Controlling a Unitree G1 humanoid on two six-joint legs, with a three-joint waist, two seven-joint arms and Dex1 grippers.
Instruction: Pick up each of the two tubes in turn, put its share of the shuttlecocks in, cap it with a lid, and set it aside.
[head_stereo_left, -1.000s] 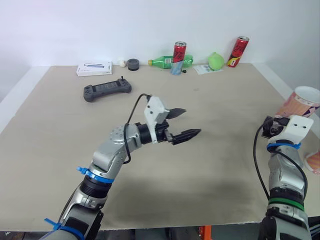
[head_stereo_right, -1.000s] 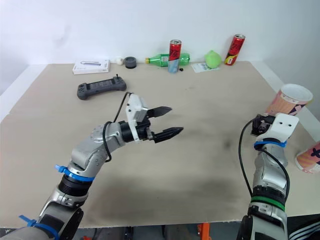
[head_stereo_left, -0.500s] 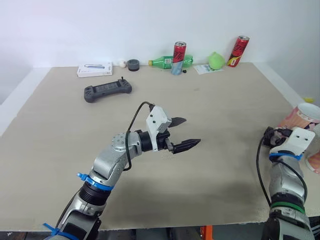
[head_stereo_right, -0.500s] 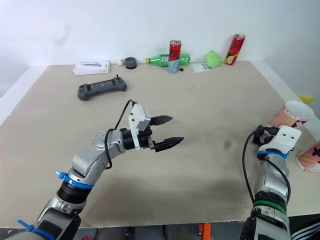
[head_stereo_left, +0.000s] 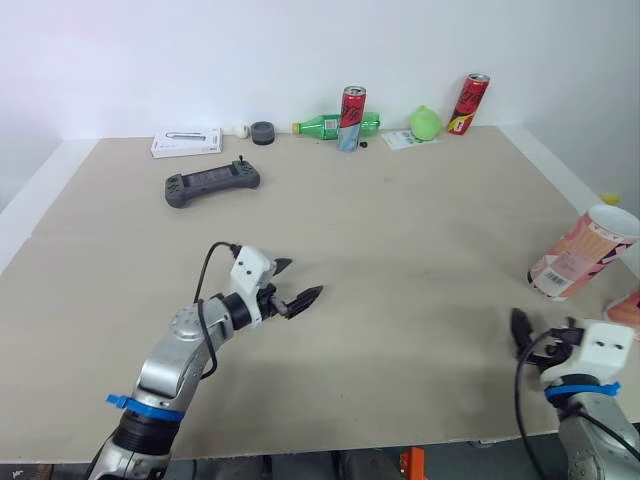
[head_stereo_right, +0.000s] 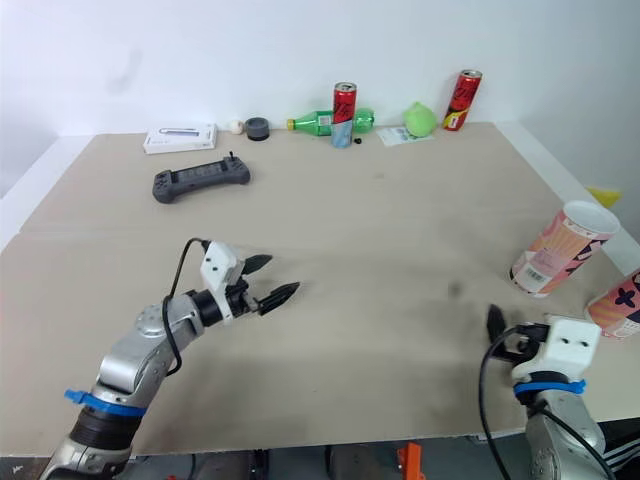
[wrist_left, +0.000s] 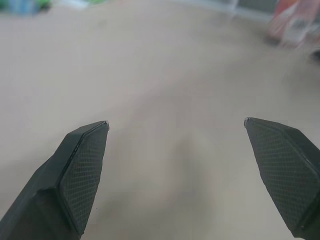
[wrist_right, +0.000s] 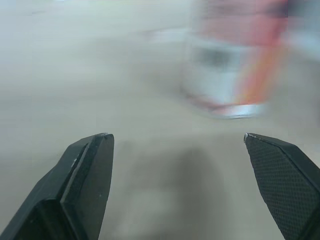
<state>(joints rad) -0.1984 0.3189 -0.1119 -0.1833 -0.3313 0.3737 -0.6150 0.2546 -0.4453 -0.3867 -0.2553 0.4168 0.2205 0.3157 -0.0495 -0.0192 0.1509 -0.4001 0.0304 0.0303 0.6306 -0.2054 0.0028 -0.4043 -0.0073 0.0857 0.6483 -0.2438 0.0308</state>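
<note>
Both arms have dropped toward the near edge since a second ago. The left gripper (head_stereo_left: 303, 277) now hangs low over the beige tabletop (head_stereo_left: 400, 220), and the right gripper (wrist_right: 176, 135) is by the near right corner, both with jaws spread wide and empty. The pink-and-white cardboard tube (head_stereo_left: 580, 255) stands open-topped near the right edge, blurry ahead in the right wrist view; the right eye view catches more of the second pink tube (head_stereo_right: 615, 300), print too small to read.

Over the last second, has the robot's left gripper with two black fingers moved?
Yes. The left gripper has drawn back toward the robot and leftward, farther from the red drinks can beside the green bottle.
</note>
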